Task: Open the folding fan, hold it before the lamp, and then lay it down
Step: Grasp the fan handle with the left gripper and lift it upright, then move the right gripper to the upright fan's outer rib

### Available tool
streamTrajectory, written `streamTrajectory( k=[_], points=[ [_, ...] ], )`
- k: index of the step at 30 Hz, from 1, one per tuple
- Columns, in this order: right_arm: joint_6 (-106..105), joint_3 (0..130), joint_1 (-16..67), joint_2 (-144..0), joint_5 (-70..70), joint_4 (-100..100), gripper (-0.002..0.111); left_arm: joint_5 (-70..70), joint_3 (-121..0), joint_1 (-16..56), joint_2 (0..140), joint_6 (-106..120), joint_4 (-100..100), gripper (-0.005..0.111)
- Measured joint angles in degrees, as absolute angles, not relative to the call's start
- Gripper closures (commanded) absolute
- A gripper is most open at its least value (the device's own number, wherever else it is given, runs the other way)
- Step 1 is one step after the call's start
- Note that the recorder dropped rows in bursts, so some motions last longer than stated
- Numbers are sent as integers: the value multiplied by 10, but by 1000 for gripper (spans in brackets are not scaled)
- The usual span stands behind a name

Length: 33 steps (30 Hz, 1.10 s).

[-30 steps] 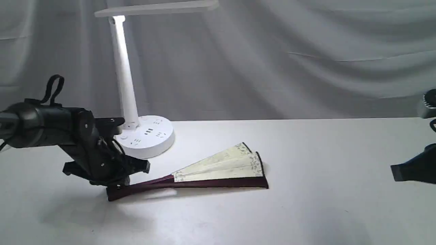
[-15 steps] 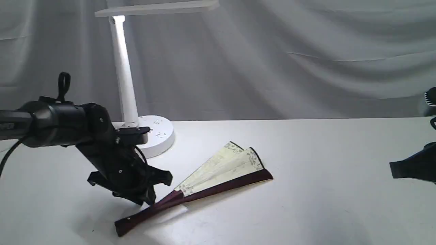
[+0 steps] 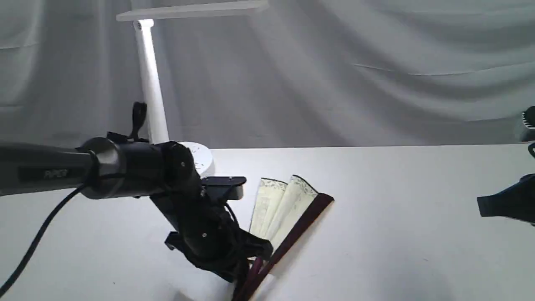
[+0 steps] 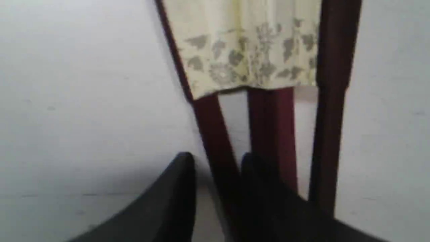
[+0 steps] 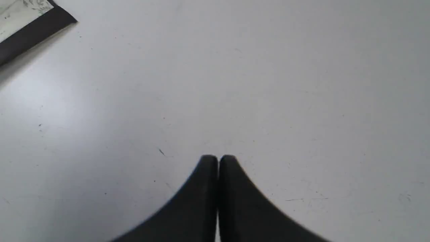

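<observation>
Three risks stand out. The left tool (image 4: 218,161) is part open around just one dark rib of the folding fan (image 3: 284,200), low down toward the pivot end, while the other ribs and the second guard stick lie outside its jaws. With the rib loose so close to the pivot, the long leaf has plenty of leverage. I judge the fan could twist between the fingers or slide out if the wrist swings fast. Next, the fan is only partly spread: a few cream pleats show between the maroon guards. Nothing holds either guard, so the leaf may sag or fall shut when raised instead of opening fully. Lastly, the lamp (image 3: 151,96) stands at the far left, its base just behind the left arm (image 3: 125,167), and a wide sweep could knock the slim stem.

The fan is around the middle of the desk (image 3: 397,217), pivot end nearest and leaf reaching away and slightly to the right. Whether its far tip is clear of the desk I cannot tell.

The left arm reaches in from the left with the forearm about level and the wrist bent steeply down, so the tool points at the desk. The right tool (image 5: 218,159), jaws pressed together and holding nothing, hangs over the desk at the far right, well apart from the fan.
</observation>
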<state>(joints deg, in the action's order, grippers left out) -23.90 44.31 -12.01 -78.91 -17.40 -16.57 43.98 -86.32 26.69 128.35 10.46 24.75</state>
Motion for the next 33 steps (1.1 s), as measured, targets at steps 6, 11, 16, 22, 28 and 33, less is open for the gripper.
streamTrajectory(
  k=[6,11,16,22,28,33],
  points=[
    [-239,443,-120,-789,-174,-181,108,437,-861,300,1285,113,287,79],
    [-240,443,-120,-789,-177,-201,108,440,-859,303,1279,121,279,79],
    [-256,443,-107,-793,-177,-215,108,461,-855,297,1234,121,250,79],
    [-262,451,-51,-840,-194,-224,108,548,-855,263,1167,121,204,79],
    [-265,500,-40,-902,-273,-269,108,561,-813,214,1110,121,192,79],
    [-296,526,-40,-939,-309,-344,102,559,-766,163,1059,121,192,79]
  ],
)
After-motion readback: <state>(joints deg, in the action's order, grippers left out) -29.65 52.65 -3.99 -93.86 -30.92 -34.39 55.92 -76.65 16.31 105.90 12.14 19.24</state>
